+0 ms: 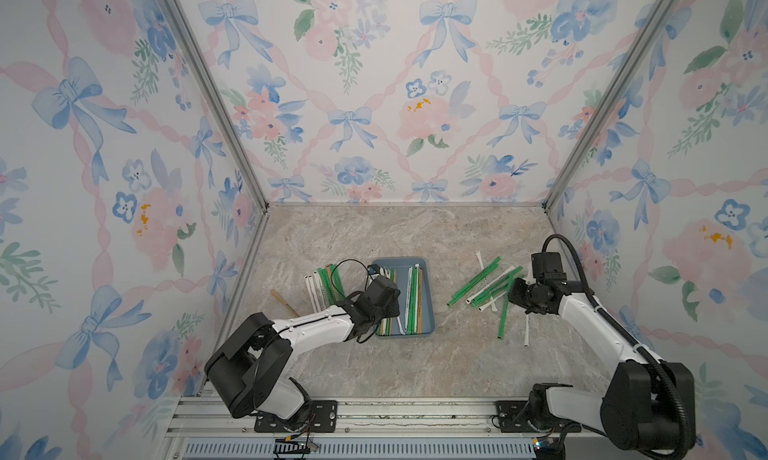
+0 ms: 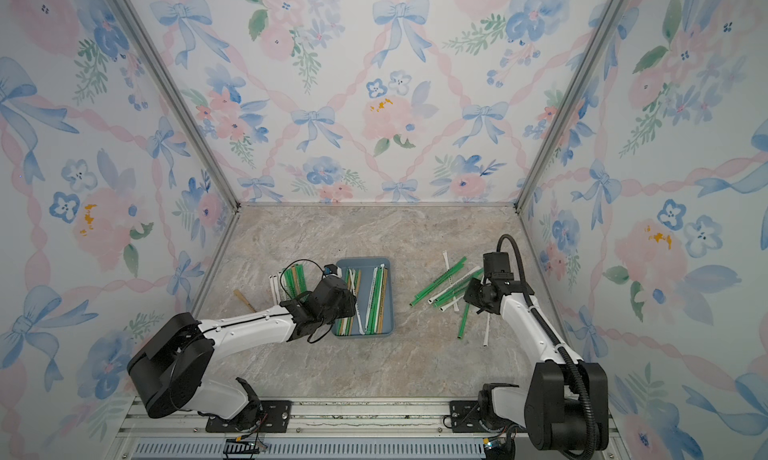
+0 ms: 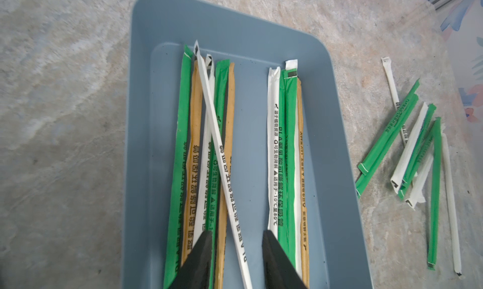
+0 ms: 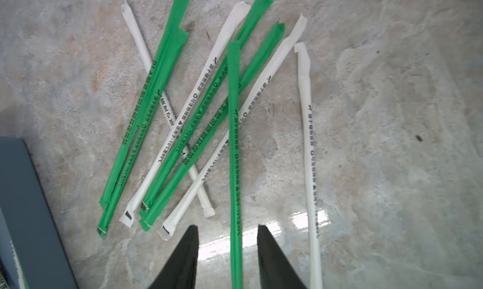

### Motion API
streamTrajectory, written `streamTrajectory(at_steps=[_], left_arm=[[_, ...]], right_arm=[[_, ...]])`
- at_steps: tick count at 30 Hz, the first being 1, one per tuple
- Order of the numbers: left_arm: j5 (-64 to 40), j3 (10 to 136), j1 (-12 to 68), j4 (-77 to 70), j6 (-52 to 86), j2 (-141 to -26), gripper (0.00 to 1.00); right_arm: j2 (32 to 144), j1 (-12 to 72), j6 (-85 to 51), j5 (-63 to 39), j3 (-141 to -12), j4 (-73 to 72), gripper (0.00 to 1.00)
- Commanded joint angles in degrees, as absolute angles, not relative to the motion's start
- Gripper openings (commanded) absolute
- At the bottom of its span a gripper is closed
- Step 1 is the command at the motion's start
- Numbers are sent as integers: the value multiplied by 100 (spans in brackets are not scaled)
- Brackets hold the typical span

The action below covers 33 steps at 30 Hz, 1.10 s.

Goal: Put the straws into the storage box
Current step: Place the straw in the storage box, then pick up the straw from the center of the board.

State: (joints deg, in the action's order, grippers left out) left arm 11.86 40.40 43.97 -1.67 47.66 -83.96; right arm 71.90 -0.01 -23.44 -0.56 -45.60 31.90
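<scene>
**A:** Surface and room?

**B:** The tabletop (image 1: 415, 362) is a beige-grey marble pattern. In the right wrist view it is glossy, with a glare patch. The three walls (image 1: 374, 83) have floral wallpaper with blue bows and pink ribbons. Aluminium frame posts (image 1: 216, 104) run up the back corners. Both arm bases sit on an aluminium rail (image 1: 374, 416) at the front edge.

**A:** Where's the storage box?

**B:** The storage box (image 1: 399, 261) is mid-table, a little left of centre. It holds two rows of straws (image 3: 282, 144) laid lengthwise: green, white and tan.

**A:** Loose straws?

**B:** A loose pile (image 1: 486, 287) of crossed green and white straws lies right of the box, well apart from it. A small bunch (image 1: 326, 285) lies left of the box, with a clear gap between. One tan straw (image 1: 284, 302) lies alone, further left.

**A:** Grippers?

**B:** The left gripper (image 3: 236, 234) is over the box with its jaws spread. A white straw (image 3: 211, 123) lies slantwise across the left row and passes between the fingers, not pinched. The right gripper (image 4: 227, 229) is at the pile's near edge, jaws also apart. A green straw (image 4: 233, 133) runs through the gap, with clearance on both sides.
</scene>
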Motion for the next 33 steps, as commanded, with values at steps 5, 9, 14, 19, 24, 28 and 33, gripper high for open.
streamTrajectory(at_steps=[5,9,14,19,24,28,33], left_arm=[[1456,4188,4545,-180,4472,-8354,57],[1469,4176,4570,-180,4380,-8325,64],[1556,4119,4603,-183,4351,-8258,69],[1520,4076,4606,-206,4286,-8220,68],[1527,4086,4603,-200,4238,-8276,67],[1640,3996,4614,-196,4237,-8048,67],[1954,3665,4603,-189,4213,-7572,69]], right_arm=[[7829,-26,-2203,-74,-4596,3380,37],[8106,-16,-2250,-180,-4585,3210,37],[8428,100,-2237,-227,-4666,3079,37],[8864,98,-2241,-167,-4816,3071,35],[9062,105,-2231,-134,-4869,3082,25],[9010,105,-2215,-119,-4832,3081,16],[8878,105,-2188,-132,-4803,3088,7]])
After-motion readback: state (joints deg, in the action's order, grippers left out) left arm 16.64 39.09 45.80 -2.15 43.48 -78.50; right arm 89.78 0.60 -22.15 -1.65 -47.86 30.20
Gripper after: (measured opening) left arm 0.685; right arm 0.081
